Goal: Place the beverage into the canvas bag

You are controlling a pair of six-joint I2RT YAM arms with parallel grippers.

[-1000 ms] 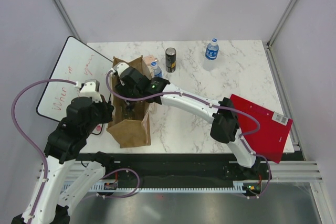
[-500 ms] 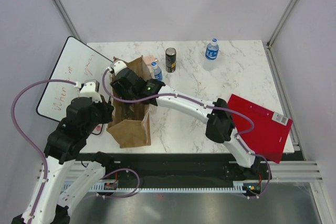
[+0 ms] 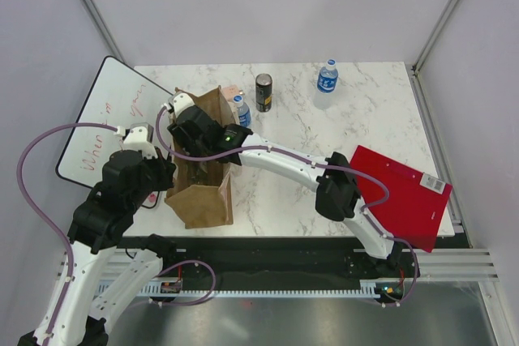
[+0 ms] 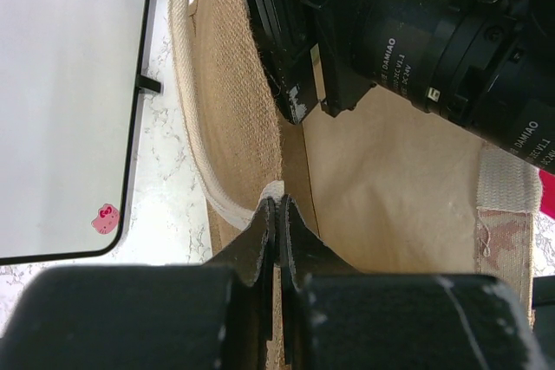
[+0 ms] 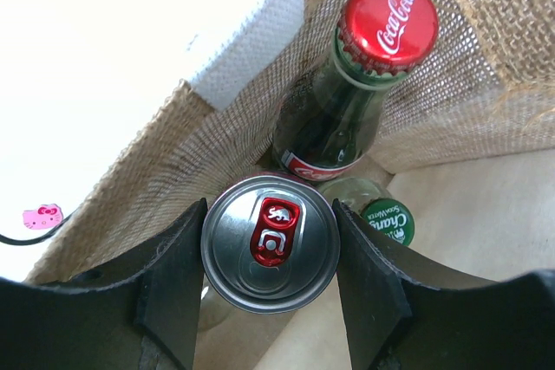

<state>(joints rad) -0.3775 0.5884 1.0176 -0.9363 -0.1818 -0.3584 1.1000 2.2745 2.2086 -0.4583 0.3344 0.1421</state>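
Note:
The tan canvas bag (image 3: 201, 200) stands upright at the table's near left. My right gripper (image 3: 197, 145) reaches down into its open top and is shut on a silver can with a red tab (image 5: 270, 244), one finger on each side. In the right wrist view the gripper (image 5: 270, 224) holds the can over a Coca-Cola bottle (image 5: 386, 25) and a green-capped Chang bottle (image 5: 388, 221) inside the bag (image 5: 490, 84). My left gripper (image 4: 279, 207) is shut on the bag's rim (image 4: 251, 127) by its white strap (image 4: 204, 171); it also shows in the top view (image 3: 165, 173).
A black can (image 3: 263, 92) and a blue-labelled water bottle (image 3: 327, 77) stand at the back of the table. A small bottle (image 3: 241, 108) stands just right of the bag. A whiteboard (image 3: 101, 123) lies at the left, a red folder (image 3: 409, 196) at the right edge.
My right gripper has moved a little left with the can. The left arm has not moved.

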